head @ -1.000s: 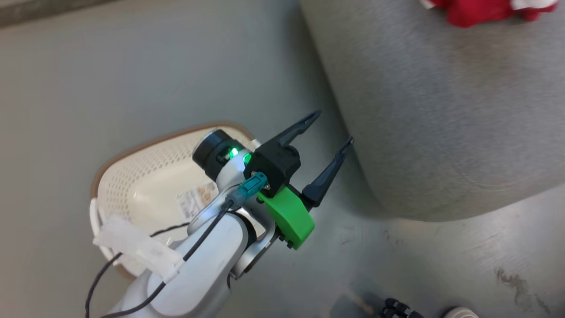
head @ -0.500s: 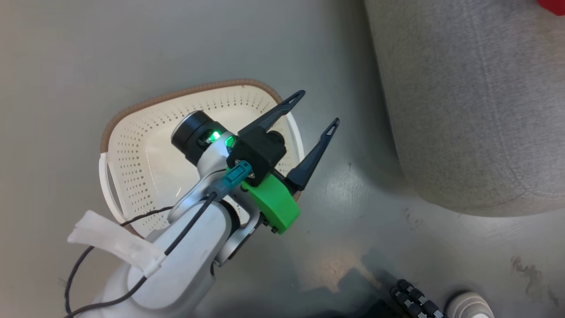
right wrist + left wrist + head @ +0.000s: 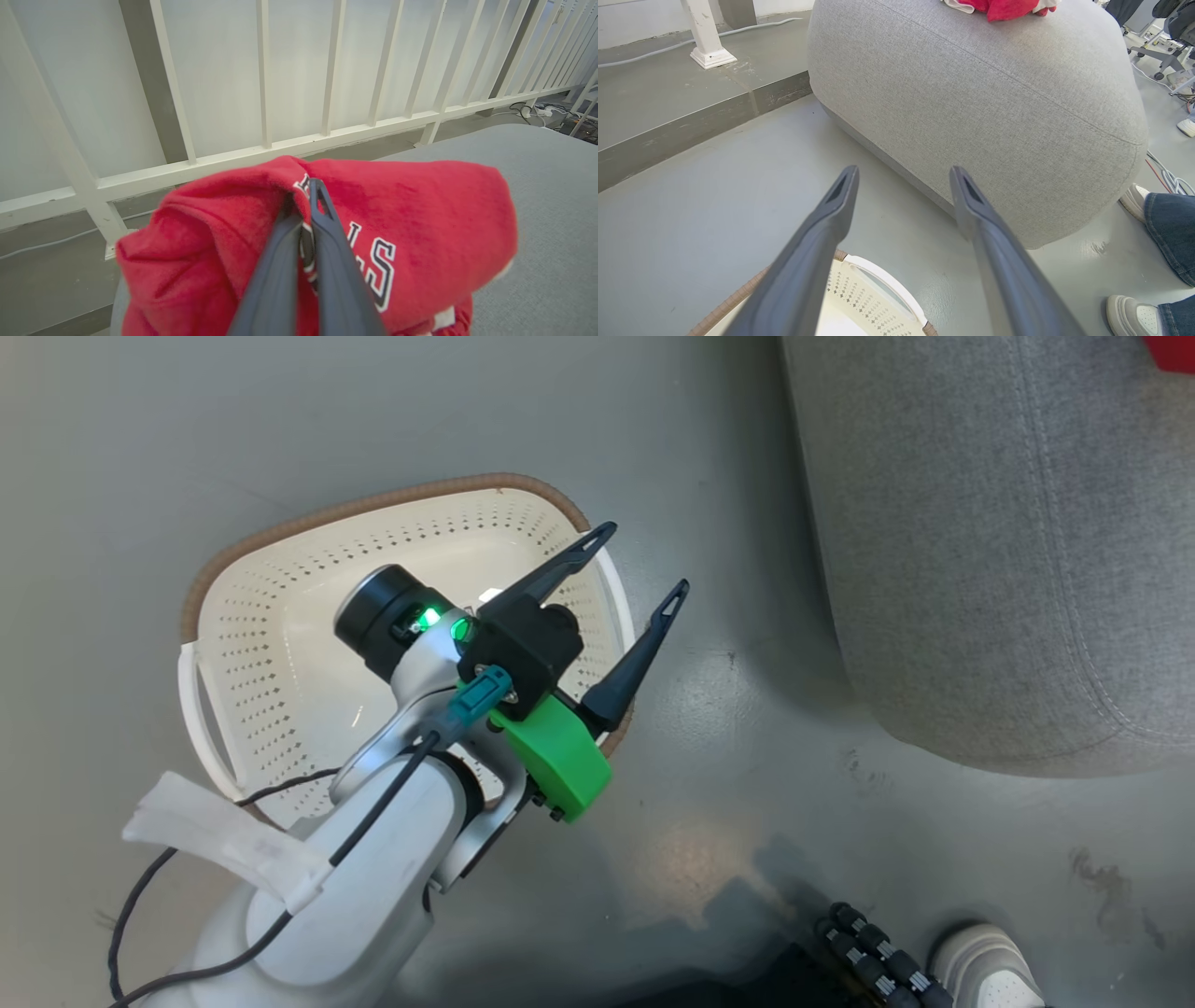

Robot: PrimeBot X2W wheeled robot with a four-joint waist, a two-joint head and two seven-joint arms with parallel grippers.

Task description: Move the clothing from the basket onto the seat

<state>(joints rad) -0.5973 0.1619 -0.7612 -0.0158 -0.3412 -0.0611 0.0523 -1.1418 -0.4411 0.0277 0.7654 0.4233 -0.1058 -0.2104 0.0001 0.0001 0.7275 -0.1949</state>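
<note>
**Red jersey clamped in the right jaws, left jaws apart above the basket**

Dark and long, the left jaws stand wide apart. Just beneath them sits the basket [image 3: 271, 644], its cream perforated wall and brown rim under one finger [image 3: 551, 574]. The other finger's tip reaches past the rim over the grey floor [image 3: 728, 784]. Beyond their tips rises the seat [image 3: 994, 116], a big rounded grey cushion well apart from them. To their right, near the seat's base, a person's white shoes and blue-jeaned leg [image 3: 1169, 224] stand on the floor.

The right jaws are pressed together, clamped on the clothing [image 3: 420, 224], red fabric with white lettering bunched around both fingers. Whether it rests on the seat I cannot tell. Past it spreads the seat's grey top, and farther off stands a white railing [image 3: 261, 70]. In the left wrist view, red and white fabric shows at the seat's top, far beyond the left jaws.
</note>
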